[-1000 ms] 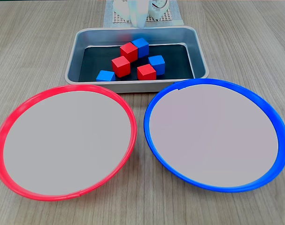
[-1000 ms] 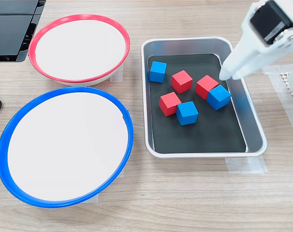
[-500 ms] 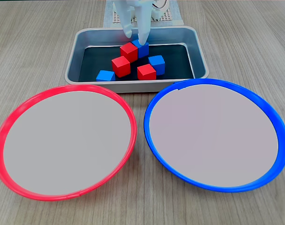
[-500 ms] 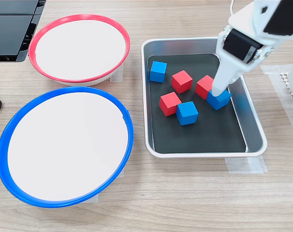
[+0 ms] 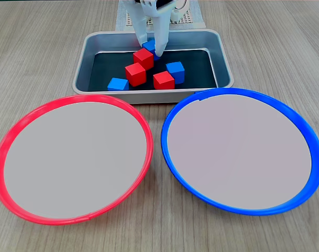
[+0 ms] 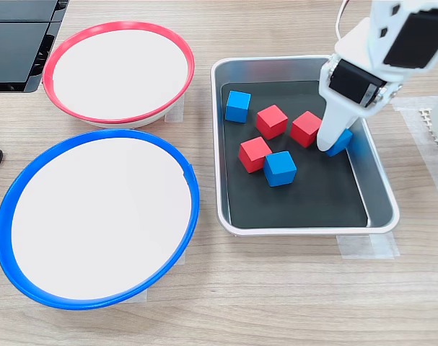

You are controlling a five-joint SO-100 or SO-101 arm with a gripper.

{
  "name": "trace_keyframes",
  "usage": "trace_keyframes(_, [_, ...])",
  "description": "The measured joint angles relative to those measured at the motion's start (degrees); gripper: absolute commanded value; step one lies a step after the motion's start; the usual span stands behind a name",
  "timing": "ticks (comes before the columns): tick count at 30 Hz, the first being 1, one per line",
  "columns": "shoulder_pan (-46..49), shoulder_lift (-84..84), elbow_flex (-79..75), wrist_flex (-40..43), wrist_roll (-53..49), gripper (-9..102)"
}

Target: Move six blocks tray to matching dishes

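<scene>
- Since the earlier frames, the gripper [image 5: 151, 48] has dropped lower into the tray [image 6: 377, 187], its two white fingers straddling a blue block [image 6: 341, 142] near the tray's rim on the robot's side; jaws narrow, apparently not yet clamped.
- Recommended: close squarely on opposite faces, avoid nudging the adjacent red block [image 6: 306, 128], then lift straight up.
- Blocks are small matte cubes; all six lie in the tray.
- Blue-rimmed dish [image 6: 16, 194] and red-rimmed dish [image 6: 60, 50] stand beside the tray.

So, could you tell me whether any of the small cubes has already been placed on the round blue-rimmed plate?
No, the round blue-rimmed plate is bare, and all the small red and blue cubes in view sit in the silver metal tray.
</scene>
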Motion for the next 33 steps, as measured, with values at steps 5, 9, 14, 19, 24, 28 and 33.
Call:
trace_keyframes(5, [-3.9, -0.5, -3.8, 3.3, 1.1, 0])
trace_keyframes(9, [-12.7, -6.0, -18.3, 7.8, 12.0, 0])
trace_keyframes(14, [-17.3, -20.1, -41.9, 1.8, 29.0, 0])
trace_keyframes(19, [-17.4, -34.2, -50.6, -13.9, 35.2, 0])
trace_keyframes(24, [-18.3, -43.9, -53.9, -19.5, 35.6, 12])
trace_keyframes(28, [-18.5, -46.9, -54.6, -18.9, 33.0, 9])
trace_keyframes(33, [-18.4, -43.2, -54.6, -9.3, 31.2, 0])
